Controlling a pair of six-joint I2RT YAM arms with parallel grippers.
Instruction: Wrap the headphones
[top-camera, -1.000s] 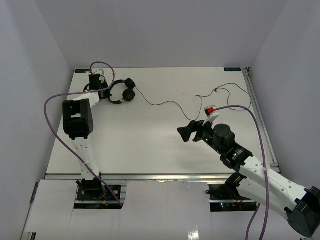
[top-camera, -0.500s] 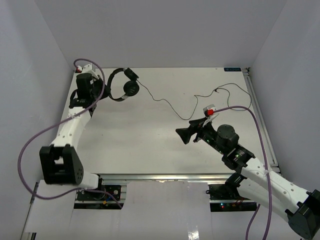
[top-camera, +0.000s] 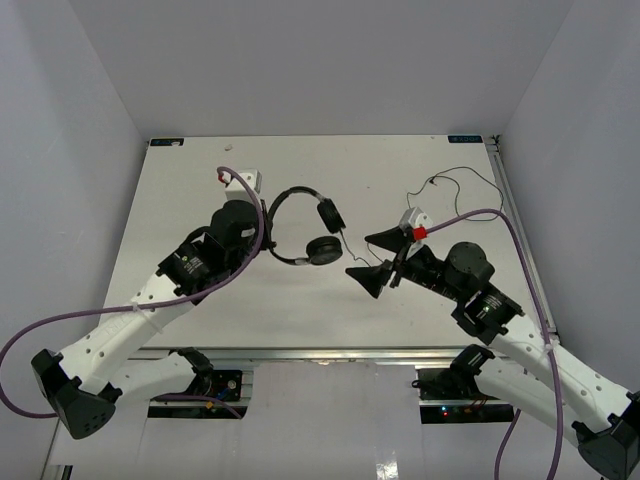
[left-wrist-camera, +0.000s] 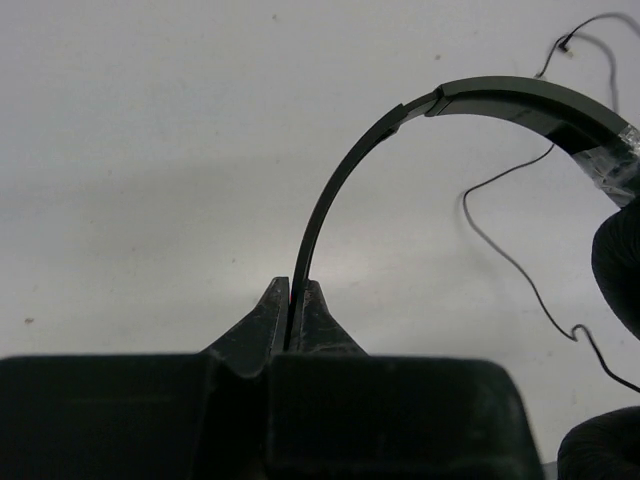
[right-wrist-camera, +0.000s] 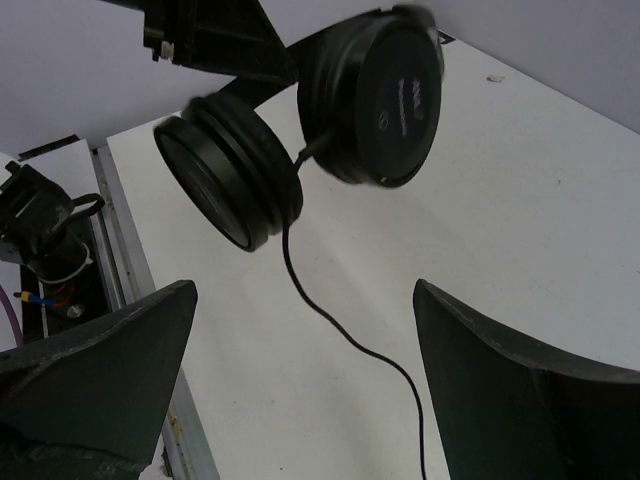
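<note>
The black headphones (top-camera: 300, 222) hang above the middle of the white table (top-camera: 200, 170). My left gripper (top-camera: 268, 238) is shut on the thin headband (left-wrist-camera: 330, 190), which rises out of the jaws in the left wrist view. The two round earcups (right-wrist-camera: 300, 120) hang just beyond my right gripper (top-camera: 372, 260), which is open and empty, a finger (right-wrist-camera: 90, 360) on each side of the thin black cord (right-wrist-camera: 340, 330). The cord (top-camera: 440, 190) trails to the back right of the table.
Grey walls stand on three sides of the table. A metal rail (top-camera: 320, 352) runs along its near edge. Thick purple cables (top-camera: 520, 250) loop from both arms. The right arm's wrist carries a small red and white part (top-camera: 416, 224).
My left arm has carried the headphones from the back left corner to the middle of the table. My right gripper has moved a little left and back, towards the earcups.
</note>
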